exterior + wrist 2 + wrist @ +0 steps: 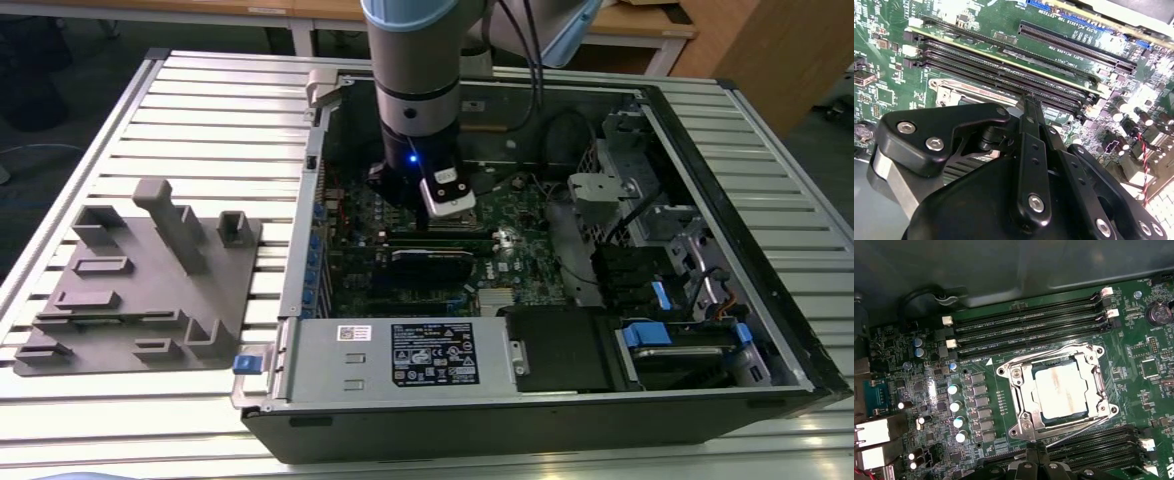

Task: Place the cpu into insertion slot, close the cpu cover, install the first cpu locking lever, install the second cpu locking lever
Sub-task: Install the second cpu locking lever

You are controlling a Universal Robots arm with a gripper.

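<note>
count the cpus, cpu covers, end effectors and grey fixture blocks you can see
cpu: 1
cpu cover: 1
end effector: 1
grey fixture block: 1
total: 4

Even room light falls on the pale desk; the computer case interior lies in shadow. Glare whitens the cpu top and the nearby capacitors.
</note>
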